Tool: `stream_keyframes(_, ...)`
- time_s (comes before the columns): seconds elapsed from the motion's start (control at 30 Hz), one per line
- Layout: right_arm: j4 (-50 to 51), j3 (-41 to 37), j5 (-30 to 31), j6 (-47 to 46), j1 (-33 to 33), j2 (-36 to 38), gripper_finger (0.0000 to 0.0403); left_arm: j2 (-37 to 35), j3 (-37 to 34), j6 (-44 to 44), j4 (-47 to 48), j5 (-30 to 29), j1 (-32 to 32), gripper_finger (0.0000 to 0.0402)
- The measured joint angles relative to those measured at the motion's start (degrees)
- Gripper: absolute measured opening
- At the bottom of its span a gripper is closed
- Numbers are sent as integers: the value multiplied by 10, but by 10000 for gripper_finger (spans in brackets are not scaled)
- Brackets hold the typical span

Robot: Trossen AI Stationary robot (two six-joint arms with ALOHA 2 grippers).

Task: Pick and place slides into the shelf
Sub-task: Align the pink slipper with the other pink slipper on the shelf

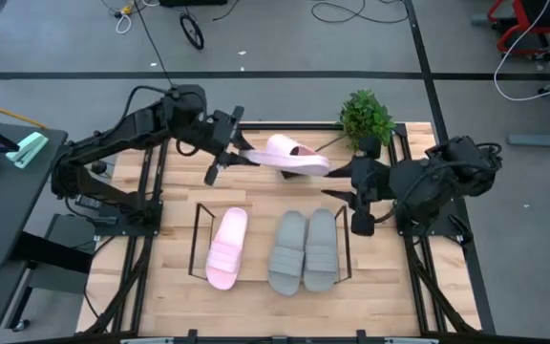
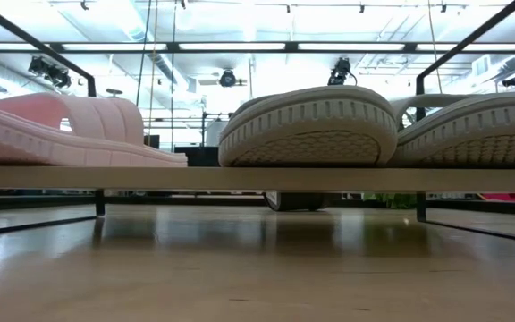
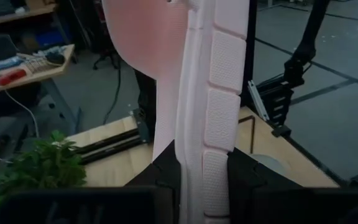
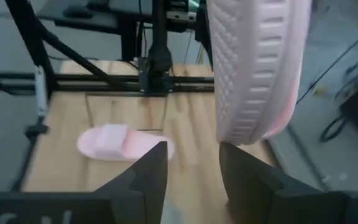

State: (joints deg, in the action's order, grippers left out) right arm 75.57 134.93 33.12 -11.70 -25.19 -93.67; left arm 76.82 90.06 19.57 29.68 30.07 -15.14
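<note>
One pale pink slide [image 1: 294, 156] is in the air over the table's far half, between my two grippers. My left gripper [image 1: 240, 156] is shut on its left end. My right gripper [image 1: 338, 182] is open just right of the slide's free end [image 4: 253, 68], which sits ahead of the open fingers; no touch shows. The other pink slide [image 1: 227, 247] and two grey slides [image 1: 287, 250] [image 1: 321, 248] lie side by side, soles down, in the black wire shelf [image 1: 199, 229] on the near half. The low view shows them resting on the shelf's bar [image 2: 257, 179]. My left gripper [image 3: 201, 186] pinches the pink slide's sole at the end nearest the left arm [image 3: 194, 155] between its two fingers. The fingers come level from the table's left, along the slide's length. The slide is lifted clear and reaches out toward the right gripper.
A small potted plant [image 1: 366, 117] stands at the table's far right corner, just behind the right gripper. Black rails [image 1: 151, 205] run along the table's left and right sides. Bare wood shows between the held slide and the shelf, and in the shelf between the pink and grey slides.
</note>
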Motion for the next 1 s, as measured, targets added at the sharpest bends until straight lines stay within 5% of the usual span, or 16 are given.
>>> stream_keyframes(0.17, -7, 0, 12, 75, 21, 1, 153, 0, 0, 11, 9, 40, -31, 73)
stream_keyframes(0.63, -15, 0, 89, 74, 37, 30, 155, -4, -1, 93, 67, 130, -118, 73)
stream_keyframes(1.0, -50, 0, 17, 124, 101, 31, 155, 37, -1, 94, -14, 167, -150, 73)
